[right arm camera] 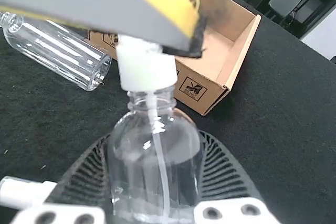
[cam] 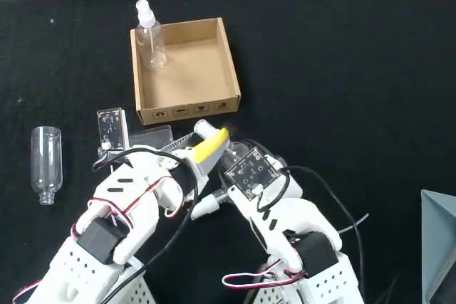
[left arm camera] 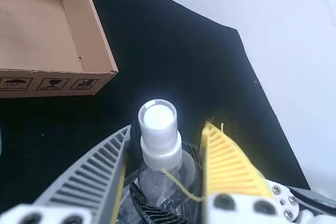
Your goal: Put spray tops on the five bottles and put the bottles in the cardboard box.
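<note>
Low in the centre of the high view, two robot arms meet over a black table (cam: 356, 69); the right gripper (right arm camera: 157, 145) is clamped on the clear body of a bottle (right arm camera: 152, 177), its black ribbed jaws touching the plastic on both sides, which seems meant to steady the bottle while it is capped; the left gripper (left arm camera: 168, 128), one jaw grey and one yellow, is narrowly parted around the white top (left arm camera: 157, 121) on the bottle's neck, with a thin dark gap visible on the yellow side, so it straddles the top rather than plainly pinching it; the top's thin tube hangs down inside the bottle, so the top looks seated or nearly so; the box (cam: 189, 110) lies just above the arms, left of centre, open side up, close enough for a short carry; a capped bottle (cam: 151, 44) stands upright in its upper left corner; a bare bottle (cam: 46, 161) lies on its side at the left edge; a loose top (cam: 203, 208) lies between the arms.
</note>
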### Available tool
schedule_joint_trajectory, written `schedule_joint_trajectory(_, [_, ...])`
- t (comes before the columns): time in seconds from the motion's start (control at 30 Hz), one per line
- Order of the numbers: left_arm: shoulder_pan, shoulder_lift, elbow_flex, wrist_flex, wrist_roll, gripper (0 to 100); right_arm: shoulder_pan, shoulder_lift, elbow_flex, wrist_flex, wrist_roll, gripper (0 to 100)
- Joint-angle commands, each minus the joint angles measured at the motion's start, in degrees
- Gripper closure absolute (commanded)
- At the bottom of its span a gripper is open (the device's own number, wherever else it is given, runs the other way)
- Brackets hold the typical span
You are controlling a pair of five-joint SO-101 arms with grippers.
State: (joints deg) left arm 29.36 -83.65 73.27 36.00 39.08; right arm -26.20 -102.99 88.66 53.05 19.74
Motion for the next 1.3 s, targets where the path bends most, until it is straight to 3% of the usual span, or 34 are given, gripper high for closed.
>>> schedule_joint_trajectory(0.0, [-2.0,-1.6,-4.8,0.0,0.9,80,-0.6,-6.3,-0.1,-1.5,-0.5,95.6])
schedule_joint_trajectory(0.4, [-8.4,-21.0,0.7,0.0,4.0,80,-0.5,-6.3,-0.1,-1.5,-0.5,95.6])
schedule_joint_trajectory(1.27, [-19.5,-20.1,4.5,-2.5,4.0,81,-0.9,-6.5,-3.7,-2.7,-1.4,95.6])
